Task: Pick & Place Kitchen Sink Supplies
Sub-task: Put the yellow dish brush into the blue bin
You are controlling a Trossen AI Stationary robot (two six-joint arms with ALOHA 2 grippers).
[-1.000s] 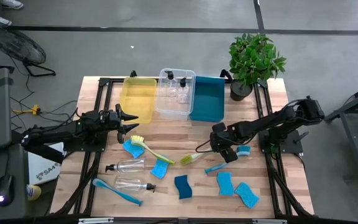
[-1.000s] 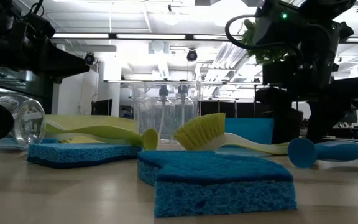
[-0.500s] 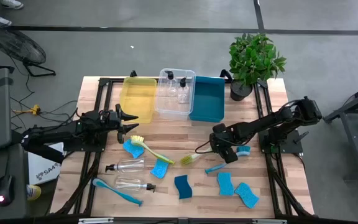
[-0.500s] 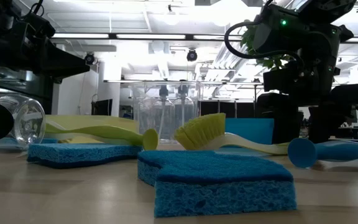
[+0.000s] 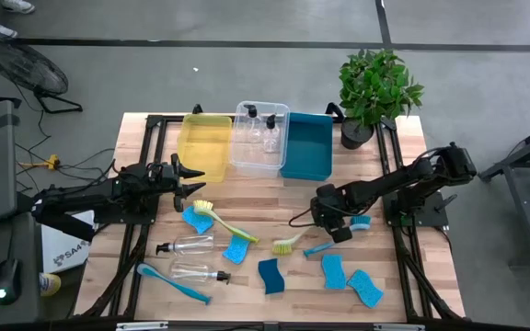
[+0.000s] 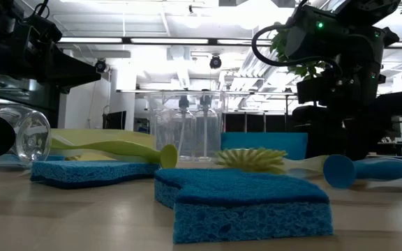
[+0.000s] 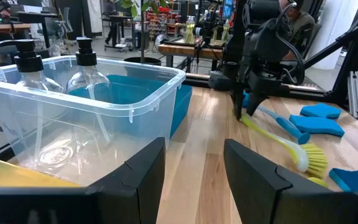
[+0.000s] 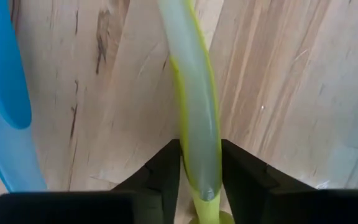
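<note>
A yellow-green dish brush (image 5: 300,235) lies mid-table, and its bristle head (image 6: 253,159) rests on the wood. My right gripper (image 5: 323,221) points down over the brush's handle and is shut on it. My left gripper (image 5: 196,175) waits open at the far left beside the yellow bin (image 5: 205,145), touching nothing. A second yellow-green brush (image 5: 221,221) lies across a blue sponge (image 5: 194,219). Blue brushes (image 5: 173,282) (image 5: 325,246), two clear bottles (image 5: 187,245) (image 5: 196,271) and several more sponges lie toward the near edge. My right gripper pinches the brush's handle (image 8: 196,134) between its two fingers (image 8: 166,171), near the handle's free end, far from the head. The fingers come from above, pointing down, and lie across the handle. The brush's head (image 7: 316,158) stays on the table.
Along the far edge stand the yellow bin, a clear bin (image 5: 259,138) with two pump bottles in it, and a teal bin (image 5: 307,145). A potted plant (image 5: 375,87) stands at the far right corner. A blue brush head (image 5: 362,222) lies just right of my right gripper.
The yellow-green brush has rolled about its handle. Its head, which stood with bristles up, now lies flatter and has swung a little toward the near edge. The handle end under my right gripper has stayed in place.
</note>
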